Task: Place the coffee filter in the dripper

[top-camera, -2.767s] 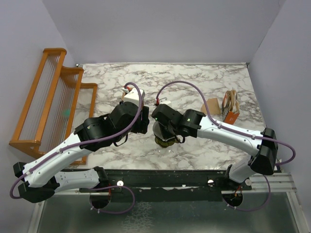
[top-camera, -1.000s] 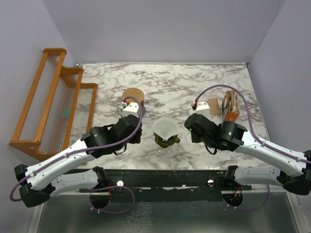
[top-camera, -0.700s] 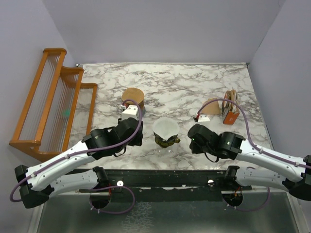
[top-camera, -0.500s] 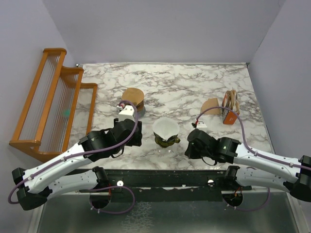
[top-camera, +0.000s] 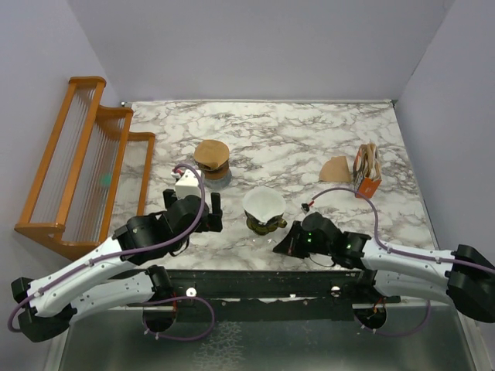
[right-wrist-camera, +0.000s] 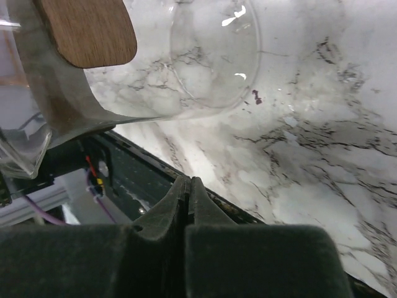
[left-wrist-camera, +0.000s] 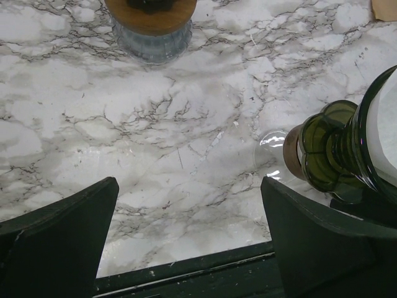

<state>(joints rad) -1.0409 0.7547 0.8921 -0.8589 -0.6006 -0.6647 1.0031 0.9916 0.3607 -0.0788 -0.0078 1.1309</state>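
Note:
The white coffee filter (top-camera: 263,202) sits rim up inside the dark olive-green dripper (top-camera: 265,225) at the table's near middle. In the left wrist view the dripper (left-wrist-camera: 332,155) is at the right edge, with a sliver of the filter (left-wrist-camera: 389,118) inside it. My left gripper (top-camera: 212,204) is open and empty, just left of the dripper; its point in the left wrist view is (left-wrist-camera: 189,248). My right gripper (top-camera: 281,245) is shut and empty, low at the near edge, right of and in front of the dripper. Its fingers (right-wrist-camera: 188,186) are pressed together.
A brown disc on a grey stand (top-camera: 211,159) stands behind the left gripper and also shows in the left wrist view (left-wrist-camera: 151,28). A flat tan paper piece (top-camera: 336,167) and an orange holder (top-camera: 366,175) lie at the right. A wooden rack (top-camera: 85,154) lines the left edge. Clear glass (right-wrist-camera: 214,56) shows near the right fingers.
Both arms have drawn back from the dripper toward the near edge, the left one leftward and the right one low and near. The filter stays in the dripper.

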